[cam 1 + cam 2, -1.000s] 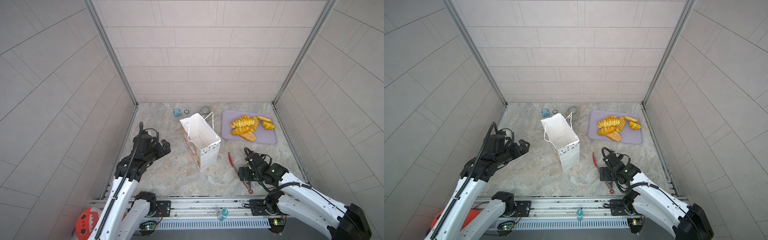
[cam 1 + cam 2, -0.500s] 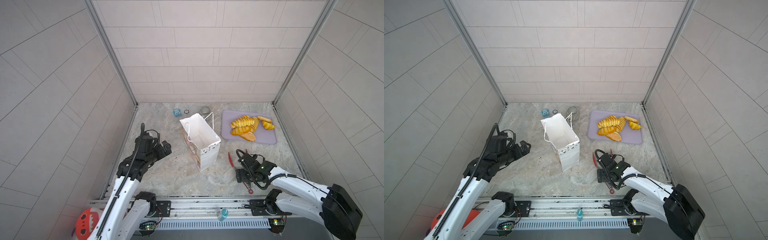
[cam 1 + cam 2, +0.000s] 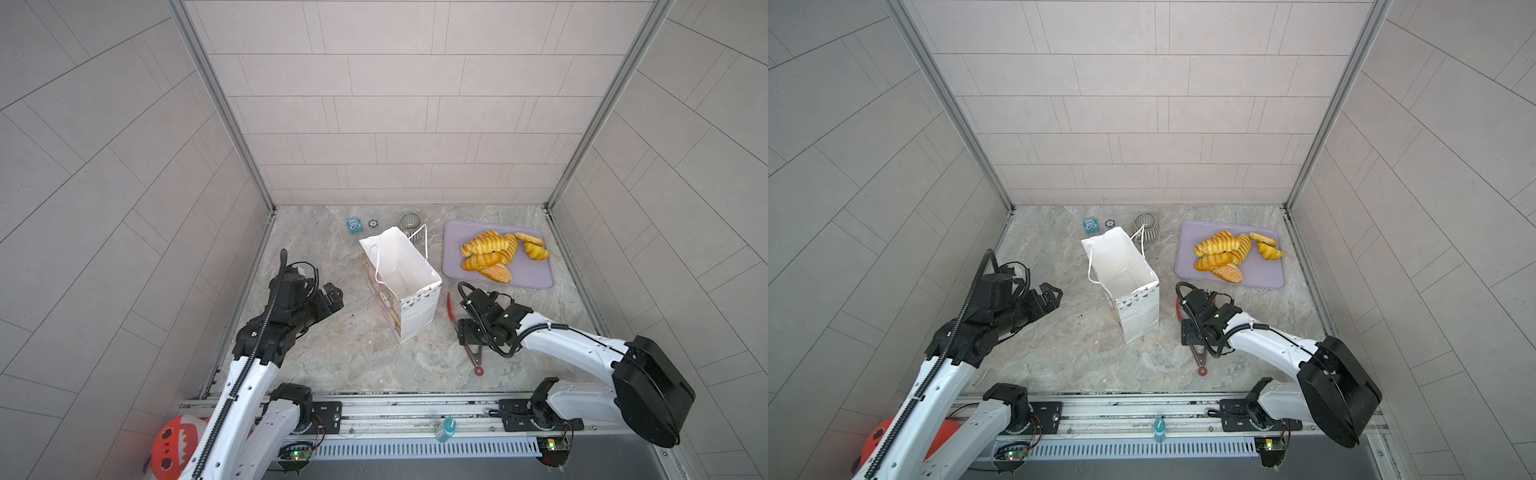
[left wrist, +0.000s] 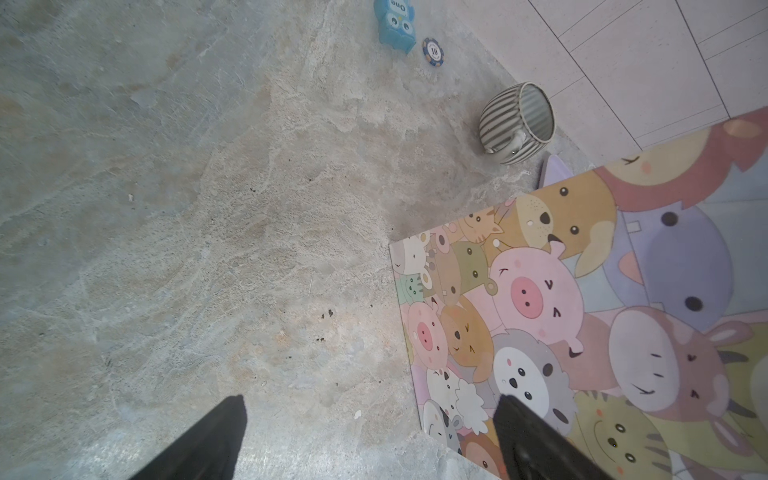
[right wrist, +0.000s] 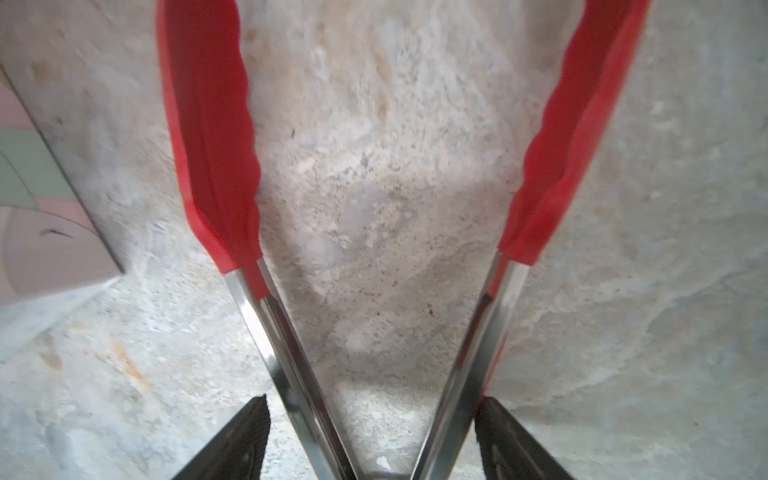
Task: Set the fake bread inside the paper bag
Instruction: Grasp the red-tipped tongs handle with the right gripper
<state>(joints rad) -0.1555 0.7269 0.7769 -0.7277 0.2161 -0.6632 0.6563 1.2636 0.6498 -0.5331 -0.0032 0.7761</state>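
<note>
Several glossy yellow pieces of fake bread lie piled on a lilac tray. The white paper bag stands upright and open-mouthed in the middle; its cartoon-animal side fills part of the left wrist view. My left gripper hovers open left of the bag, holding nothing. My right gripper is down over the red-tipped tongs, right of the bag. Its fingers straddle both metal arms, the jaws still apart and the tongs spread wide.
At the back stand a striped cup, a blue owl toy and a poker chip. Tiled walls close off three sides. A metal rail runs along the front edge.
My right gripper has moved left toward the bag, over the tongs, and its jaws have narrowed around them. The left arm has barely moved.
</note>
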